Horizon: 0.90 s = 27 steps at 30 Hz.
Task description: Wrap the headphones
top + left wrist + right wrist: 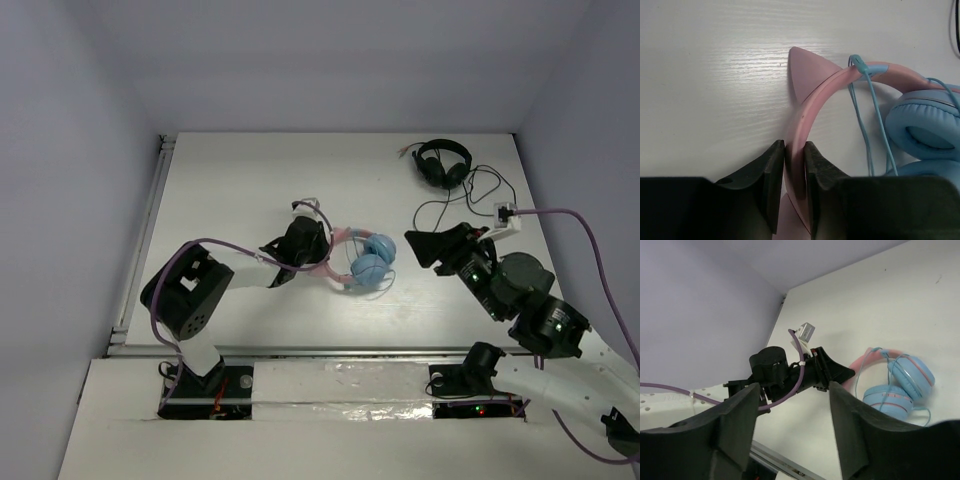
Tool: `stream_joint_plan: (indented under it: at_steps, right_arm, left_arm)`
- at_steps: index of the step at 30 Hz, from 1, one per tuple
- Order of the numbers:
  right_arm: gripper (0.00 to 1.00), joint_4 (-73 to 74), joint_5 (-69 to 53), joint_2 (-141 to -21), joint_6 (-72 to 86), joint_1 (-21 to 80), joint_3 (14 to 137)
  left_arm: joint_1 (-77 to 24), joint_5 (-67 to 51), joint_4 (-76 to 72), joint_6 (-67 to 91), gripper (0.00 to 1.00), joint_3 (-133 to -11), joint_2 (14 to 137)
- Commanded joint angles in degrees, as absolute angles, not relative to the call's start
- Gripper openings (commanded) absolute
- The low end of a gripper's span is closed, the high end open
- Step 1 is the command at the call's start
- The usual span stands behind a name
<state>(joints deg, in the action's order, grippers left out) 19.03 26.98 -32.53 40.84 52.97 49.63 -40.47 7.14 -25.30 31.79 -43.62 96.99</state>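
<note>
The headphones [366, 262] lie near the middle of the table, with two light blue ear cups [927, 125] and a pink headband [812, 105] with a cat ear. The thin light-blue cable [867, 120] runs looped over the band and cups. My left gripper [794, 152] is shut on the pink headband at its left end; it also shows in the top view [305, 245]. My right gripper [425, 250] is open and empty, raised to the right of the cups, facing them. The headphones also show in the right wrist view [897, 382].
Smaller black headphones [442, 163] with a black cable [470, 195] lie at the back right. A small white camera sits on my right arm. The table's left rail [150, 220] runs along the edge.
</note>
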Motion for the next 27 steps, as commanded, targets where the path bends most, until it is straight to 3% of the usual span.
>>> stream_joint_plan:
  at_steps: [1, 4, 6, 7, 10, 12, 13, 20, 27]
  right_arm:
    - [0.66, 21.0, 30.8, -28.9, 39.6, 53.3, 49.3]
    - [0.73, 22.8, 32.4, -25.9, 39.2, 53.3, 49.7]
    - [0.78, 24.0, 33.5, -24.5, 39.0, 53.3, 50.1]
    - [0.85, 24.3, 33.7, -24.3, 38.8, 53.3, 50.4]
    - [0.95, 25.8, 34.5, -23.8, 38.5, 53.3, 51.6]
    - [0.97, 27.5, 36.2, -23.6, 38.7, 53.3, 52.1]
    - [1.00, 28.4, 36.8, -23.3, 39.3, 53.3, 52.4]
    - [1.00, 35.1, 41.5, -17.7, 40.8, 53.3, 55.2]
    - [1.00, 33.7, 43.6, -11.4, 38.4, 53.3, 53.5]
  left_arm:
    - [-40.1, 6.8, -30.8, 33.0, 0.22, -43.4, 94.6]
    - [-40.1, 7.5, -29.8, 32.7, 0.33, -42.9, 92.8]
    - [-40.1, 8.4, -29.3, 32.5, 0.47, -42.3, 90.4]
    - [-40.1, 9.0, -28.8, 32.4, 0.60, -41.8, 89.0]
    - [-40.1, 11.3, -27.5, 32.2, 0.77, -40.3, 81.8]
    - [-40.1, 12.9, -26.3, 31.6, 0.87, -39.6, 75.0]
    - [-40.1, 13.4, -25.1, 31.2, 0.99, -38.9, 72.4]
    - [-40.1, 17.6, -14.7, 30.4, 0.99, -38.1, 47.7]
    - [-40.1, 18.6, -4.8, 28.8, 0.99, -41.9, 35.2]
